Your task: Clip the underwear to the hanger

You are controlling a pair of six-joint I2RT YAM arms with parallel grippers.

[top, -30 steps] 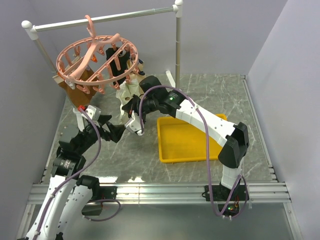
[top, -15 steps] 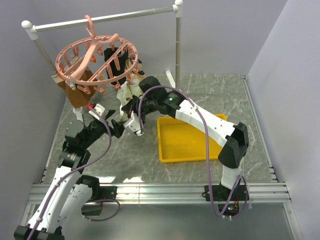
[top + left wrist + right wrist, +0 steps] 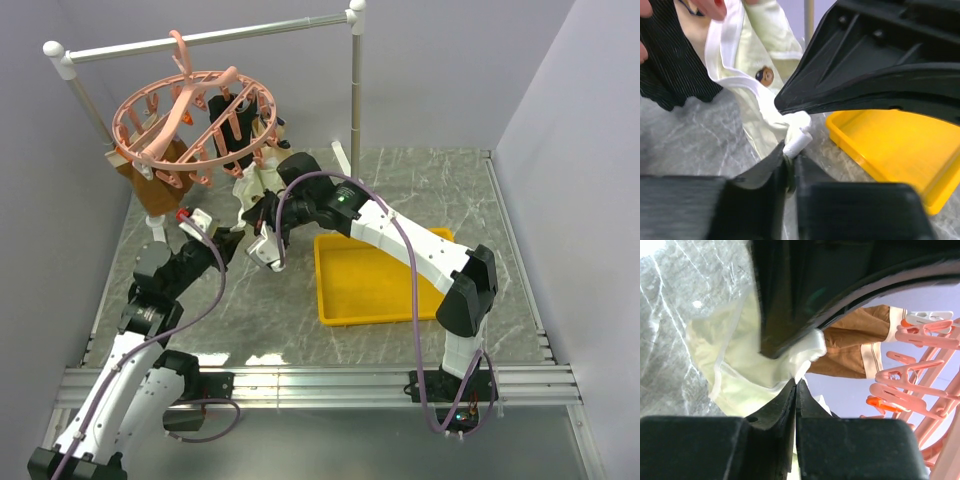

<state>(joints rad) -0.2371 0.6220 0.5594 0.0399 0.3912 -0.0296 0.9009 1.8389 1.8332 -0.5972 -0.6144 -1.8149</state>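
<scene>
Since a second ago the left fingers (image 3: 779, 161) have swung in and closed. They now pinch a rolled white hem of the underwear (image 3: 765, 107), which hangs just beyond their tips over the marbled counter (image 3: 685, 135). The right fingers (image 3: 785, 395) are pressed together on a cream fold at their tips. Past those tips hang a brown garment (image 3: 850, 352) and the hanger (image 3: 920, 370) with its pink clips. A black garment (image 3: 670, 65) hangs up-left of the left fingers, and a yellow tray (image 3: 880, 140) lies to their right.

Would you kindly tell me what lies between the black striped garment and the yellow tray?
The cream underwear hangs between them, which shows most plainly in the left wrist view.
</scene>
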